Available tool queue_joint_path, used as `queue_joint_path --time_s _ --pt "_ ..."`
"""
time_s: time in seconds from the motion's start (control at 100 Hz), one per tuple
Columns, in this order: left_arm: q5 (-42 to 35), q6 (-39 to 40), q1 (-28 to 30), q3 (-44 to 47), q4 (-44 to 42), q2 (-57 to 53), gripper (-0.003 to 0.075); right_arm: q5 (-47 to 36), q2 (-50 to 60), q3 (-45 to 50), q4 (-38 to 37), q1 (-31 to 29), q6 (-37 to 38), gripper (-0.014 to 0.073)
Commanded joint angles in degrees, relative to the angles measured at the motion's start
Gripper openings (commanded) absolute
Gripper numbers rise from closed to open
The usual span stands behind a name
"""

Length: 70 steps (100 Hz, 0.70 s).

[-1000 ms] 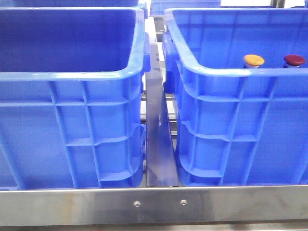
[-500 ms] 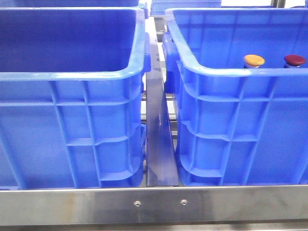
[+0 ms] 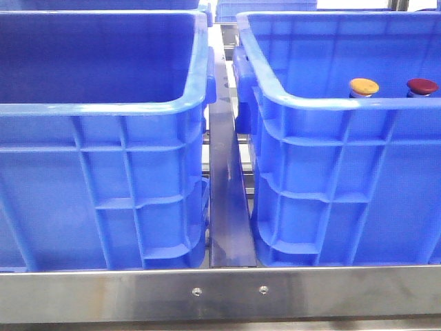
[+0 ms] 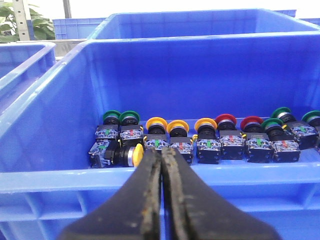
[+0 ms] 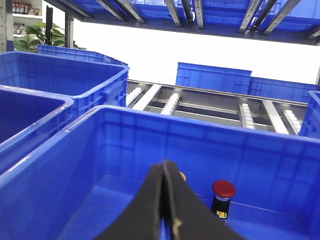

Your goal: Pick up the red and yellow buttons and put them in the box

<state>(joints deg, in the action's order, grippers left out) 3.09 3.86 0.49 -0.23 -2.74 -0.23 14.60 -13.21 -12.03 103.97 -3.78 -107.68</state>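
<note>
In the front view, a yellow-capped button (image 3: 363, 87) and a dark red-capped button (image 3: 422, 86) stand upright inside the right blue box (image 3: 331, 103), showing just over its near rim. Neither gripper appears in that view. My right gripper (image 5: 164, 162) is shut on nothing and hovers over this box; the red button (image 5: 223, 190) stands beside it, and only a sliver of the yellow button (image 5: 182, 176) shows behind the fingers. My left gripper (image 4: 161, 149) is shut and empty, at the near rim of a crate (image 4: 75, 177) holding several yellow (image 4: 156, 123), red (image 4: 225, 120) and green (image 4: 111, 116) buttons.
The left blue crate (image 3: 103, 110) stands beside the right box, with a steel rail (image 3: 227, 207) between them and a steel bar (image 3: 227, 293) along the front. One yellow button (image 4: 137, 153) lies on its side. More blue crates (image 5: 75, 75) and roller tracks (image 5: 200, 105) stand behind.
</note>
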Motion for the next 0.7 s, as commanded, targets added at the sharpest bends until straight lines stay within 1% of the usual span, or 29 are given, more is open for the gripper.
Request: queue_joint_path --time_s 0.0,0.21,0.36,0.45,0.51,0.56,0.57,0.59,0.61,0.63,0.64,0.67,0.68,0.69 --pt "-5.0 0.6 -0.3 2.7 0.5 -2.0 -0.0019 1.7 -0.6 -1.6 5.9 0.0 -0.6 -0.0067" --pt "-5.0 0.6 -0.3 2.7 0.5 -2.0 -0.0019 0.9 -0.6 -1.6 5.9 0.0 -0.6 -0.0067" --pt "-5.0 0.6 -0.3 2.7 0.5 -2.0 -0.0019 -7.4 -0.6 -1.6 5.9 0.0 -0.6 -0.0067" --pt "-5.0 0.6 -0.3 2.7 0.5 -2.0 -0.0019 -8.6 -0.6 -1.6 4.4 0.0 1.4 -0.0067" --pt "-5.0 0.6 -0.3 2.7 0.5 -2.0 -0.0019 -8.1 -0.6 -1.9 -1.9 0.0 6.4 -0.0067" --pt "-5.0 0.6 -0.3 2.7 0.5 -2.0 -0.0019 -7.5 -0.6 -2.0 -8.8 0.0 13.9 -0.0067" --pt "-5.0 0.6 -0.3 2.7 0.5 -2.0 -0.0019 -7.4 -0.6 -2.0 -9.9 0.0 16.4 -0.0067" --pt "-5.0 0.6 -0.3 2.7 0.5 -2.0 -0.0019 -7.3 -0.6 -2.0 -13.5 0.0 20.5 -0.0067" --pt "-5.0 0.6 -0.3 2.7 0.5 -2.0 -0.0019 -7.3 -0.4 -2.0 -19.0 0.0 24.8 -0.0067" --pt "-5.0 0.6 -0.3 2.7 0.5 -2.0 -0.0019 -7.3 -0.4 -2.0 -22.0 0.0 27.7 -0.0067" --pt "-5.0 0.6 -0.3 2.7 0.5 -2.0 -0.0019 -7.3 -0.4 -2.0 -23.6 0.0 30.8 -0.0067" --pt "-5.0 0.6 -0.3 2.7 0.5 -2.0 -0.0019 -7.5 -0.3 -2.0 -31.7 0.0 37.1 -0.0067" --pt "-5.0 0.6 -0.3 2.7 0.5 -2.0 -0.0019 -7.5 -0.3 -2.0 -33.4 0.0 38.7 -0.0067" --pt "-5.0 0.6 -0.3 2.7 0.5 -2.0 -0.0019 -7.6 -0.2 -2.0 -36.7 0.0 42.0 -0.0067"
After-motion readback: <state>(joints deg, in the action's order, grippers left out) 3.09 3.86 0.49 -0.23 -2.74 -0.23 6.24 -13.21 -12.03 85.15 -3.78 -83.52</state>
